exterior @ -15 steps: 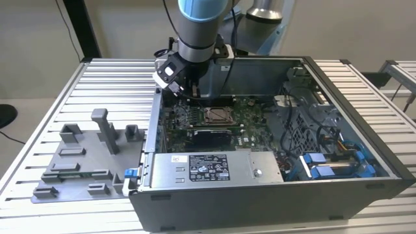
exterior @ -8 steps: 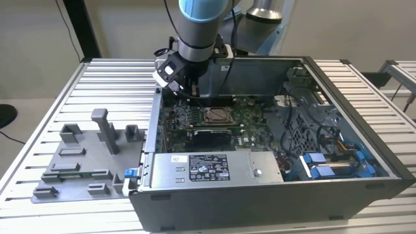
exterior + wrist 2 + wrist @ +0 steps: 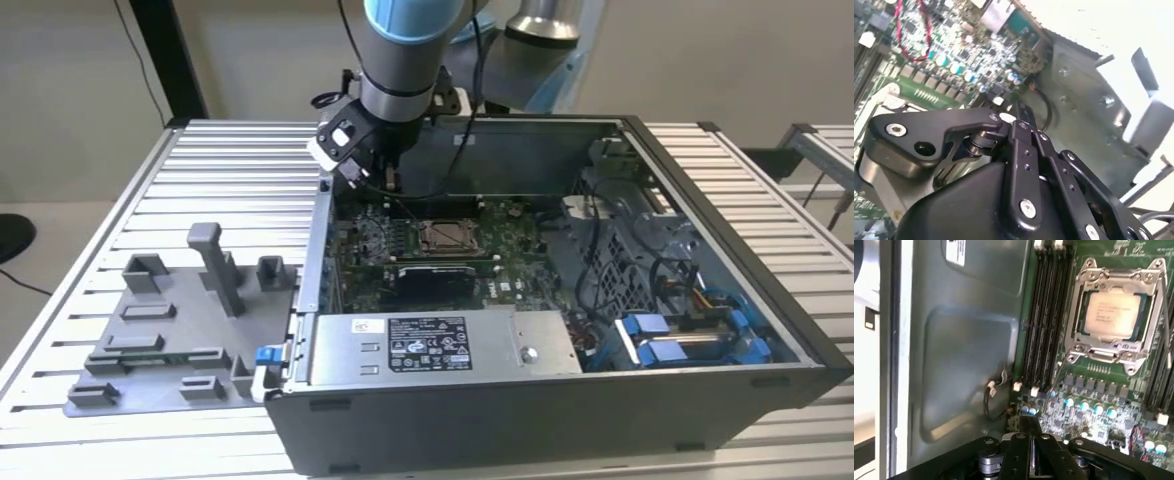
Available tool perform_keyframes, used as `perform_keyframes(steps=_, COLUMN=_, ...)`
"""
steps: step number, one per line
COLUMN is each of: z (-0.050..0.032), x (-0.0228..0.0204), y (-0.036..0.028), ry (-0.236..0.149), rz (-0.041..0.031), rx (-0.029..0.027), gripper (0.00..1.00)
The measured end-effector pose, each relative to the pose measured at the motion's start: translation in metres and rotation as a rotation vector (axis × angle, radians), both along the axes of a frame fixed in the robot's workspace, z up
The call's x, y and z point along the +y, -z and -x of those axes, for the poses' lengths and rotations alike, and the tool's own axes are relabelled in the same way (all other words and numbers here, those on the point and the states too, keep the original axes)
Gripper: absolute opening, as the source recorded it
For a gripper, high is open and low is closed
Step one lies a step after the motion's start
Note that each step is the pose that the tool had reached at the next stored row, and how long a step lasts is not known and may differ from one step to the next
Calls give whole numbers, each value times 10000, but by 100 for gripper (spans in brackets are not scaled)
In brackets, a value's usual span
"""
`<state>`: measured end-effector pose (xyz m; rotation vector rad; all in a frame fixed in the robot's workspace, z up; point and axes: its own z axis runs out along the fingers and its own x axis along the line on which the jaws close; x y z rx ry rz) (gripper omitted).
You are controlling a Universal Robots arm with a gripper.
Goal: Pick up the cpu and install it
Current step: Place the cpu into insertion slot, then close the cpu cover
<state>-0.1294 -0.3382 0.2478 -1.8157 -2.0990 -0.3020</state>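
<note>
Over the open case's (image 3: 534, 420) far corner on the exterior view's left, we see the pincer (image 3: 378, 182) hanging just inside the side wall, above the edge of the board (image 3: 501, 215). In both wrist views its fingers meet at the tip (image 3: 1029, 426) (image 3: 1021, 111), so we read it as drawn narrow, with nothing visible between them. The cpu (image 3: 1111, 315) is not in its grasp. In the first wrist view it lies flat in the socket, silvery top up, with the metal frame (image 3: 1114, 276) around all four sides. In the exterior view we find the same spot (image 3: 449, 236) near the middle of the board. From the pincer the cpu lies toward the exterior view's right and nearer that camera, apart from the fingertips and lower than them. The memory slots (image 3: 1041, 315) run between the two, parallel to the case wall. The chip is close to square, so we see no long axis worth naming, and its edges sit square with the frame and the slots. We judge the placing itself done, though we cannot tell whether the frame is latched down. The grey tray (image 3: 147, 330) with upright posts stands on the surface (image 3: 227, 160) outside the case, on the exterior view's left, well away from the pincer.
</note>
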Motion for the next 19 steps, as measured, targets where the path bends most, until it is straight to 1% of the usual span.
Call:
perform_keyframes(steps=1, z=4, x=0, y=5, ry=1, rz=-12, rx=9, gripper=0)
perform_keyframes(steps=5, z=7, x=0, y=46, ry=12, rz=-29, rx=14, gripper=0)
perform_keyframes(steps=8, z=8, x=0, y=68, ry=18, rz=-73, rx=15, gripper=0)
perform_keyframes(steps=10, z=8, x=-1, y=73, ry=17, rz=-91, rx=16, gripper=0)
perform_keyframes(steps=15, z=3, x=-4, y=76, ry=16, rz=-95, rx=15, gripper=0)
perform_keyframes(steps=17, z=-1, x=-14, y=76, ry=16, rz=-94, rx=20, gripper=0)
perform_keyframes(steps=19, z=-3, x=-39, y=76, ry=17, rz=-95, rx=30, gripper=0)
